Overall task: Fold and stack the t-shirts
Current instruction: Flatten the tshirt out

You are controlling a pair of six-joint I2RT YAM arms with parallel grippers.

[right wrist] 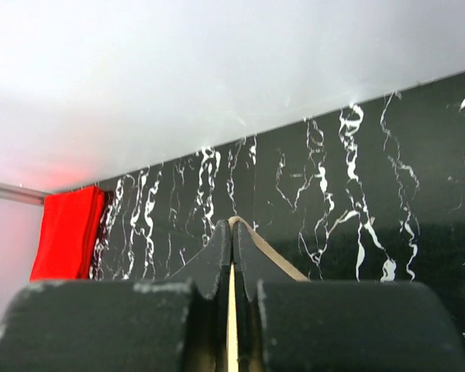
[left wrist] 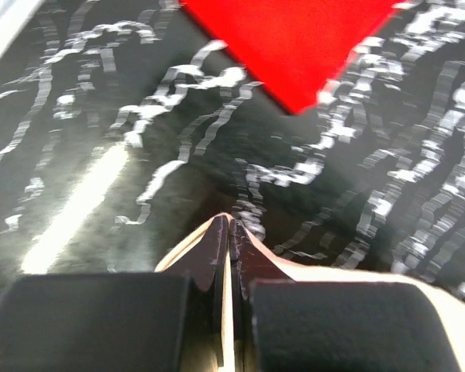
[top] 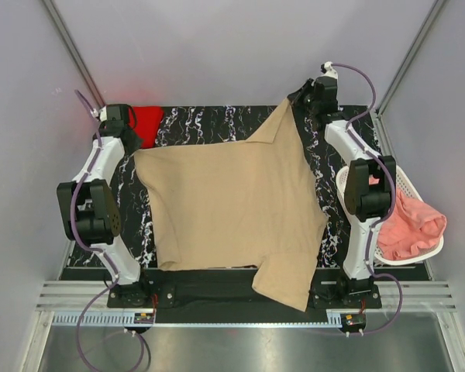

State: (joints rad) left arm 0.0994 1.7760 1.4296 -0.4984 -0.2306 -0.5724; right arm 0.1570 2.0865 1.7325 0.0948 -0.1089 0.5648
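The tan t-shirt (top: 232,201) lies spread over the black marbled table (top: 209,124), one sleeve hanging over the near edge. My left gripper (top: 133,146) is shut on its far left corner, and tan cloth (left wrist: 310,273) shows between and under the closed jaws (left wrist: 229,223). My right gripper (top: 296,99) is shut on the far right corner, which is raised into a peak, with a thin tan edge (right wrist: 275,252) pinched at the tips (right wrist: 232,225). A folded red t-shirt (top: 148,120) (left wrist: 294,39) (right wrist: 66,236) rests at the back left. The pink t-shirt (top: 409,225) sits in the basket.
A white lattice basket (top: 349,182) stands at the table's right edge beside the right arm. Pale walls close in the back and both sides. A metal rail (top: 232,298) runs along the near edge by the arm bases.
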